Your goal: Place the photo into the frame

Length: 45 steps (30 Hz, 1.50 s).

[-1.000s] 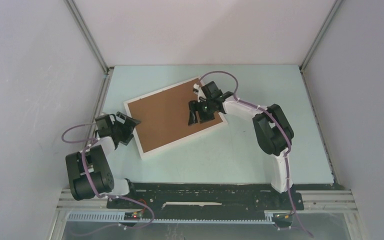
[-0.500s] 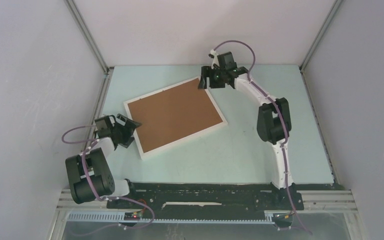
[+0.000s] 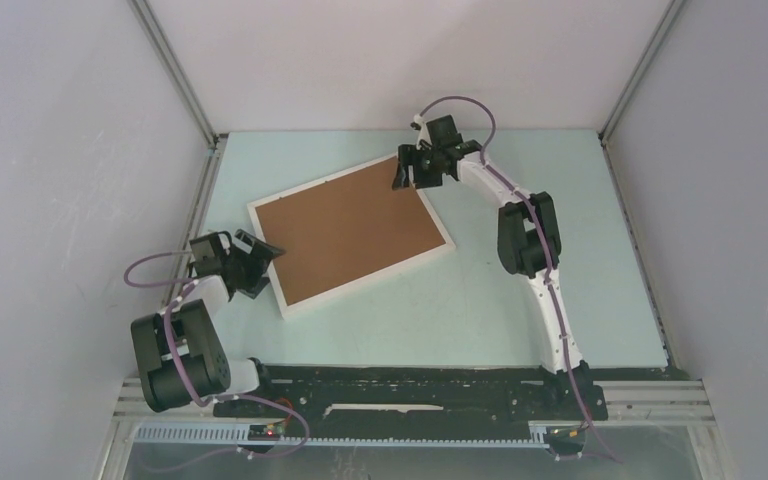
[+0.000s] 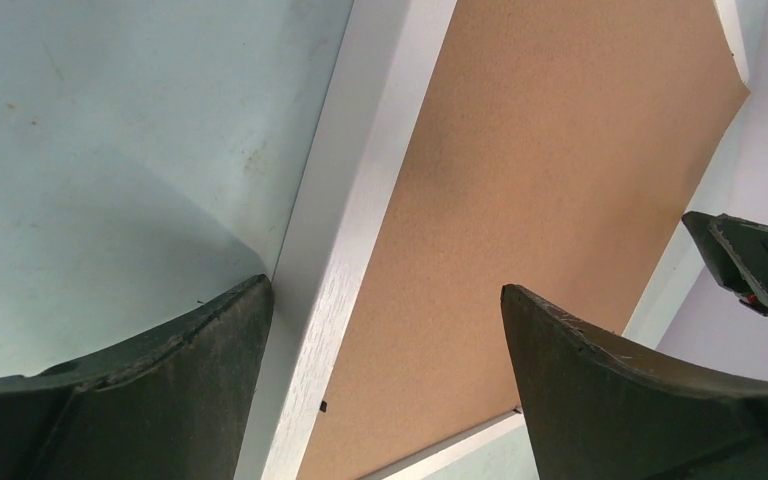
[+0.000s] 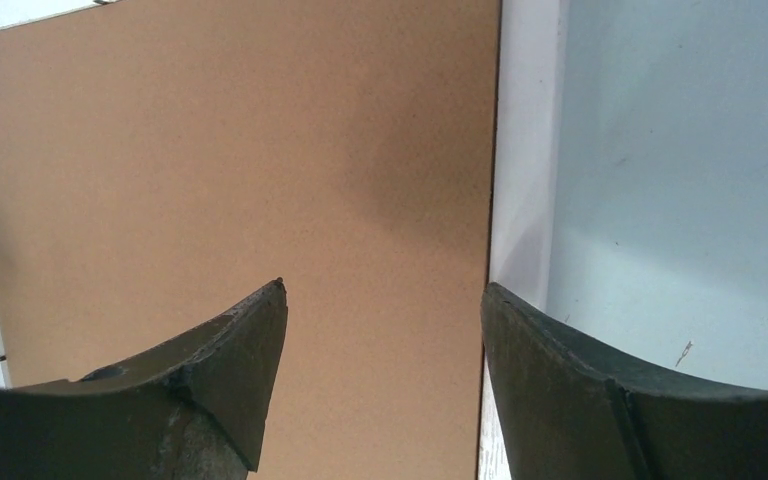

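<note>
Note left end effector (image 4: 388, 300) gaping, empty, over one white rail of the rectangular frame (image 4: 345, 230), flat on the pale desk (image 3: 610, 250), filled by grainy brown backing board (image 3: 345, 230); right end effector (image 5: 385, 300) parted, empty, over its far corner.

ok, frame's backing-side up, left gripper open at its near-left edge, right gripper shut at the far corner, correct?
Not shut: the right gripper is open at the far corner, jaws apart over the edge of the frame, per the right wrist view. Rest stands.

We log: pale blue-green table (image 3: 520, 290), few small scuffs; white back wall (image 3: 400, 60); grey-white side walls (image 3: 50, 180); aluminium corner posts (image 3: 174, 68), both far corners; light soft, even.
</note>
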Tool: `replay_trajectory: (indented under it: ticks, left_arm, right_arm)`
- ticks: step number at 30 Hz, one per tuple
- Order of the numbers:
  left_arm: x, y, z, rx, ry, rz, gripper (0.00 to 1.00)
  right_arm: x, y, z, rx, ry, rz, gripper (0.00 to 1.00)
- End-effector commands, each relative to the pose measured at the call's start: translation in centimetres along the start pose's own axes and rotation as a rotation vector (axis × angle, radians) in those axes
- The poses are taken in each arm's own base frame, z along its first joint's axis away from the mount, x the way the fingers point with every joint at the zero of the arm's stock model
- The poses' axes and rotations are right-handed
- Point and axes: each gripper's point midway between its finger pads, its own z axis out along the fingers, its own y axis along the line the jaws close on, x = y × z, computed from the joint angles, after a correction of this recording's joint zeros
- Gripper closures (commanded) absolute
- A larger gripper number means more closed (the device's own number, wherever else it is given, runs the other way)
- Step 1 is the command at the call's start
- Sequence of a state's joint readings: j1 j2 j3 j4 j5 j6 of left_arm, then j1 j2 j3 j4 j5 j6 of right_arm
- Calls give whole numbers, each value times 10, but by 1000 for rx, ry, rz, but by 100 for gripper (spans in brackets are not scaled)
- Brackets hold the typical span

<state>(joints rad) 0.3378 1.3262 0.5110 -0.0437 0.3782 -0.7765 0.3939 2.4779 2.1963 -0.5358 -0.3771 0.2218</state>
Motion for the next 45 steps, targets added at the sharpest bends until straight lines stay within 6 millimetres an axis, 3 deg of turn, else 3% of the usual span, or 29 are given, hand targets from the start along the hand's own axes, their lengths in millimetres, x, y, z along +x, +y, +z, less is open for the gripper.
replay_trajectory:
  ticks: [1, 5, 8, 12, 15, 19, 25, 28, 34, 36, 39, 42, 45]
  left_arm:
    - [12, 9, -4, -21, 31, 18, 6]
    - [12, 9, -4, -20, 31, 17, 6]
    - [11, 8, -3, -17, 31, 14, 6]
    - [11, 0, 3, 8, 48, 8, 6]
    - [12, -10, 8, 37, 65, 4, 6]
    - [17, -20, 12, 54, 90, 7, 6]
    - [15, -29, 13, 84, 72, 14, 6]
    - [15, -29, 12, 87, 66, 20, 6]
    - [16, -28, 13, 84, 72, 21, 6]
    - [16, -28, 14, 83, 74, 19, 6]
    - [16, -29, 14, 87, 77, 18, 6]
    - [17, -29, 12, 90, 74, 17, 6]
    - [18, -28, 11, 89, 71, 20, 6]
  right_arm:
    - [3, -4, 1, -10, 12, 33, 23]
    - [16, -3, 4, -40, 36, 66, 24]
    - [26, 12, 6, -122, 60, 89, 26]
    - [44, 59, 2, -367, 112, 64, 29]
    - [44, 101, -17, -582, 93, 61, 30]
    - [48, 142, -39, -740, 108, 79, 30]
    - [55, 167, -52, -811, 130, 152, 34]
    - [62, 165, -48, -774, 143, 173, 34]
    - [63, 183, -72, -863, 125, 186, 35]
    - [68, 181, -67, -802, 128, 164, 34]
    - [73, 150, -33, -580, 150, 180, 33]
    - [96, 108, -2, -337, 209, 184, 31]
    - [118, 86, 17, -234, 265, 180, 30]
